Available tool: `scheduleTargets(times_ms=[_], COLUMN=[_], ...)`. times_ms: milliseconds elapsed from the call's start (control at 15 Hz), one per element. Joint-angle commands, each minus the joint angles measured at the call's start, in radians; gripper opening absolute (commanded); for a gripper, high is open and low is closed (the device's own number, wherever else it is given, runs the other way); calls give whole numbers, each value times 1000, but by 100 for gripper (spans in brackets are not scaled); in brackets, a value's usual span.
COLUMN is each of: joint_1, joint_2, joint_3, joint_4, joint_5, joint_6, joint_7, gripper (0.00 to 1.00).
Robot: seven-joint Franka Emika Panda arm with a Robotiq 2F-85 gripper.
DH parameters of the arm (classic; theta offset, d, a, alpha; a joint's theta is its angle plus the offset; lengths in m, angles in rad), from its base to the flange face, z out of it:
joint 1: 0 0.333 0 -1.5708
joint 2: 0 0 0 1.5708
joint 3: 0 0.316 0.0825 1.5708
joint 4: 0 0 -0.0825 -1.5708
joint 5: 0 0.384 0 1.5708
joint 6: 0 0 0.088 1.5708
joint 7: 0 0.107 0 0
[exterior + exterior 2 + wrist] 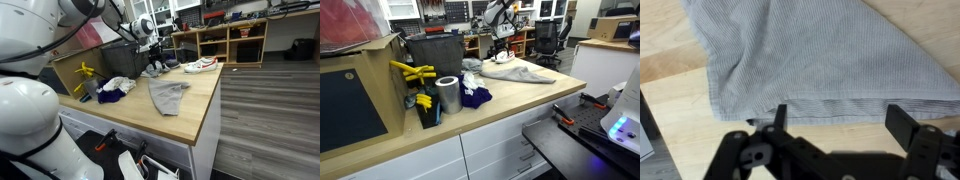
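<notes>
A grey cloth (170,94) lies flat on the wooden table (200,115); it also shows in the other exterior view (523,71). My gripper (152,60) hovers over the cloth's far end, also seen in an exterior view (503,52). In the wrist view the gripper (840,125) is open and empty. Its two fingers are over the hemmed edge of the grey cloth (820,55), not touching it.
A white-and-red shoe (200,65) lies at the table's far end. A white cloth (118,84) and a blue cloth (475,97) lie beside the grey one. A metal can (447,95), yellow tools (412,72) and a black bin (435,55) stand nearby.
</notes>
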Motion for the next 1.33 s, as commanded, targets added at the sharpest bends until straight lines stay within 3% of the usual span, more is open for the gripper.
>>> scheduleTargets(times_ms=[0,200,467,600,1267], joint_1=[6,25,42,55,115], joint_2=[5,54,101,86,52], joint_3=[-18,-56,-37,-22,-20], joint_4=[1,5,14,-5,-72], joint_5=[-1,-8,23,25,-4], joint_6=[-16,2,-13,1,32], joint_7=[7,131,212,211,208], gripper=[100,100,100,72,0])
